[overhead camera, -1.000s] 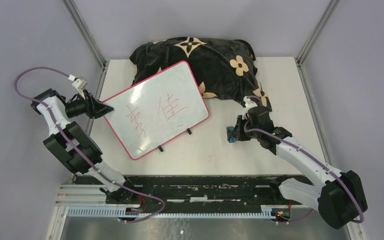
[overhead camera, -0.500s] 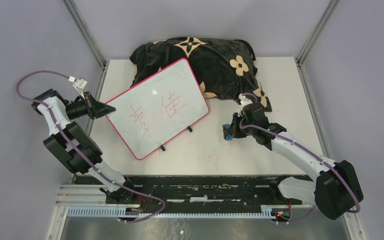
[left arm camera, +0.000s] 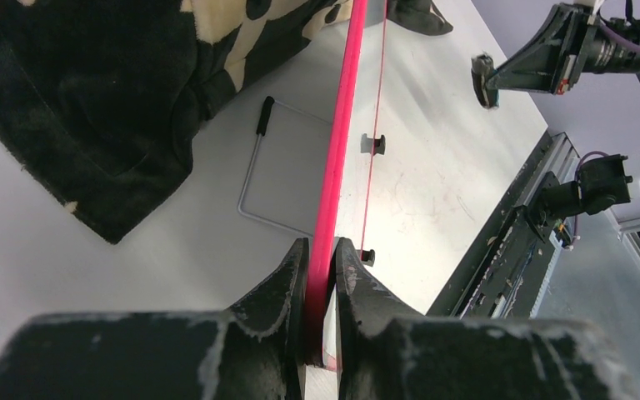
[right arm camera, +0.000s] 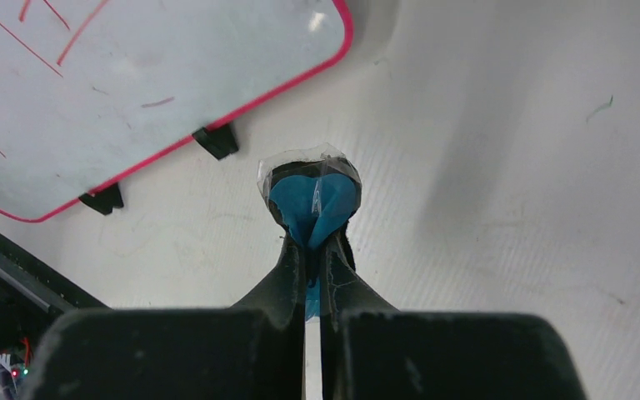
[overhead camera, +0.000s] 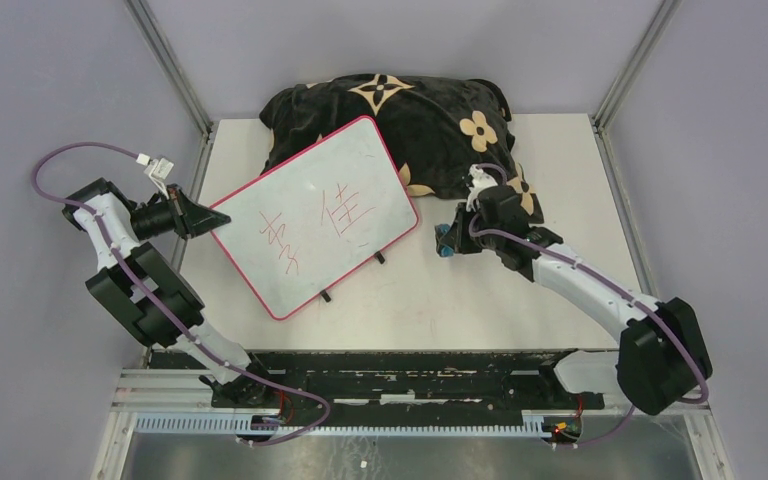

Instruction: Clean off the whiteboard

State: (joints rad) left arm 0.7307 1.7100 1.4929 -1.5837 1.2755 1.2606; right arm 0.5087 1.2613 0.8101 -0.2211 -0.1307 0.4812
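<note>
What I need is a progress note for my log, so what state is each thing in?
whiteboard: red writing not yet erased, left rim clamped.
left gripper: shut on the whiteboard's rim.
right gripper: shut on the eraser, off to the whiteboard's right.
eraser: blue, held, not touching the whiteboard.
cushion: lying behind the whiteboard.

Right arm closes in on the board
The right gripper, pinching a blue pad, now sits farther back and left, nearer the whiteboard, which shifts slightly.
</note>
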